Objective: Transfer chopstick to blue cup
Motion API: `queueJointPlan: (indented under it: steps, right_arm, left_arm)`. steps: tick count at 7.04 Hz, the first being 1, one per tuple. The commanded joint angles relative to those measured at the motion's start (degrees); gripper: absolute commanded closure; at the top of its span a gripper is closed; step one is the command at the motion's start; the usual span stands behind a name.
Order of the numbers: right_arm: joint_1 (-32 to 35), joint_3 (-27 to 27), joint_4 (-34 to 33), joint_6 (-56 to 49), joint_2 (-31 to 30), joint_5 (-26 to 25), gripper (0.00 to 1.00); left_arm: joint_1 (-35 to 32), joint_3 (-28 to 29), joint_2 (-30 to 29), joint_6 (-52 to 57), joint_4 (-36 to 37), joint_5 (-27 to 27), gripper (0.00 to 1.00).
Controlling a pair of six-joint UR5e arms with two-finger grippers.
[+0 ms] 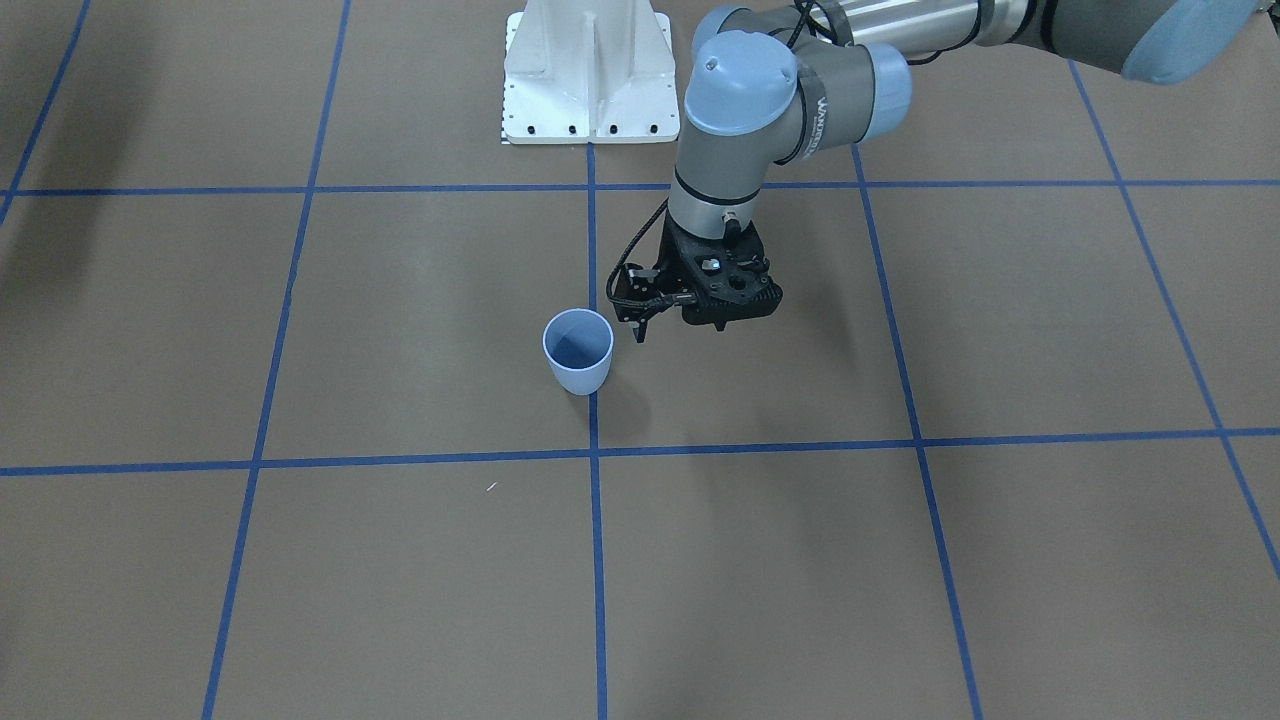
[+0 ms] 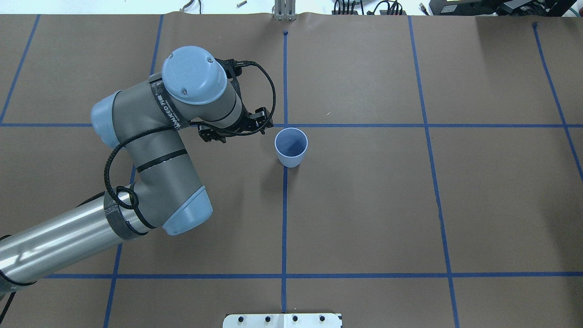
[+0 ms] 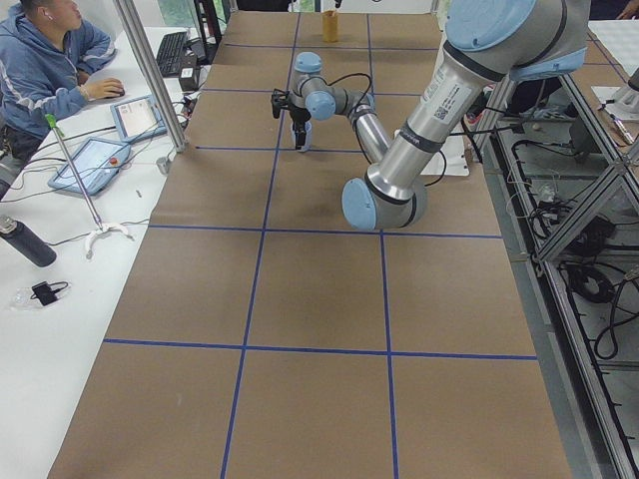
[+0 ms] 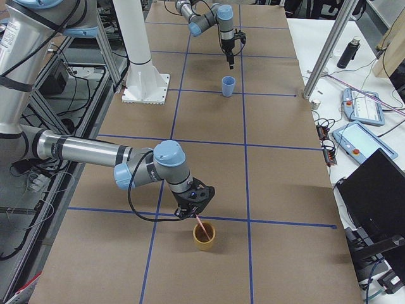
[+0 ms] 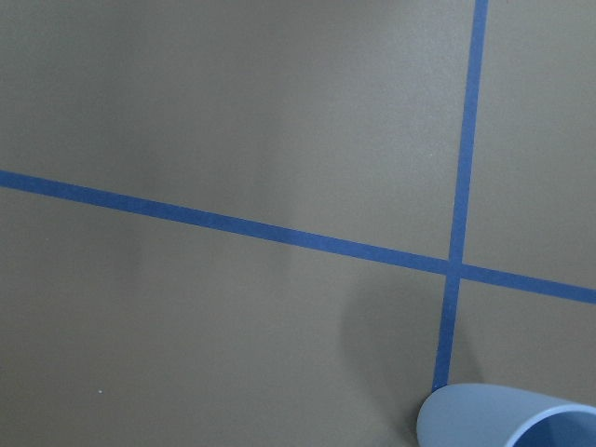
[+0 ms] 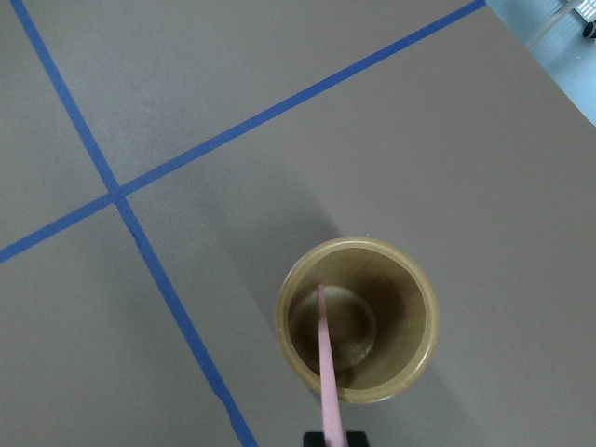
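Chopstick point(image 6: 324, 368) standing tip-down in the tan cup point(image 6: 424, 321), well apart from the blue cup point(image 1: 578, 352).
My right gripper point(image 4: 193, 211) pinches its top end, ready for a straight lift; my left gripper point(image 1: 720, 318) hovers just beside the blue cup, and it's spread wide open.

Overhead and front views opposed, sharing blue cup point(image 2: 291, 146), side views lengthwise

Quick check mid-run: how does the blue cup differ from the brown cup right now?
The blue cup is pale blue; the brown cup is yellowish brown. The blue cup is empty, while the brown cup has the chopstick standing tilted in it. The blue cup sits beside the left gripper; the brown cup sits below the right gripper. Both stand upright, mouths up.
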Motion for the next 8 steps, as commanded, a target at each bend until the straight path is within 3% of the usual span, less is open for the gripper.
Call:
queueJointPlan:
  steps: [1, 2, 3, 8]
  right_arm:
    - [2.0, 2.53, -0.16, -0.25, -1.37, 0.87, 1.0]
    - [2.35, 4.9, -0.68, -0.25, -3.12, 1.57, 1.0]
    - [3.4, 8.84, -5.47, -0.42, -3.83, 4.71, 1.0]
    - [13.85, 17.38, -23.5, -14.03, -1.91, 5.0, 1.0]
  left_arm:
    - [0.16, 0.01, -0.07, -0.07, 0.0, 0.0, 0.02]
    - [0.16, 0.19, -0.07, -0.07, 0.0, 0.0, 0.02]
    - [0.16, 0.28, -0.07, -0.07, 0.0, 0.0, 0.02]
    - [0.34, 0.63, -0.16, -0.24, -0.09, 0.0, 0.02]
